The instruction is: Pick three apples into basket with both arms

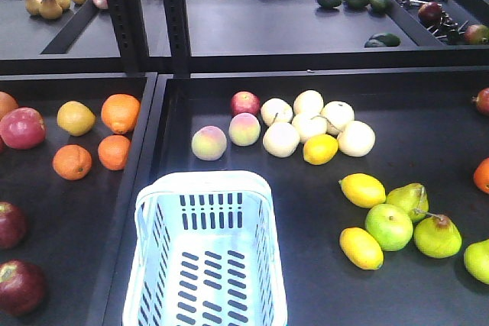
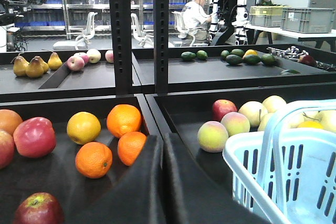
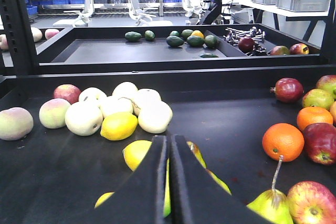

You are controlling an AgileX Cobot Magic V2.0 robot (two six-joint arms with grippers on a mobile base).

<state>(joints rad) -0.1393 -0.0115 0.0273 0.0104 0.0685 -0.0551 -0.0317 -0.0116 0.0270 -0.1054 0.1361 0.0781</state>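
Observation:
Two dark red apples lie at the left edge of the left tray, one (image 1: 9,224) behind the other (image 1: 19,286). The left wrist view shows one such apple (image 2: 38,209) with a yellow-green patch at its top. The pale blue basket (image 1: 206,181) stands empty at the front of the middle tray, and its rim (image 2: 239,156) shows in the left wrist view. Neither arm appears in the front view. My left gripper (image 2: 161,139) is shut and empty, over the divider between the trays. My right gripper (image 3: 168,140) is shut and empty above lemons and pears.
Oranges (image 1: 121,112) and a pinkish-red apple (image 1: 21,127) share the left tray. Peaches (image 1: 208,143), pale round fruit (image 1: 309,124), lemons (image 1: 362,189) and green pears (image 1: 436,236) lie beyond and right of the basket. Red apples (image 3: 320,142) and an orange (image 3: 283,141) sit far right. Black rack posts (image 1: 176,13) stand behind.

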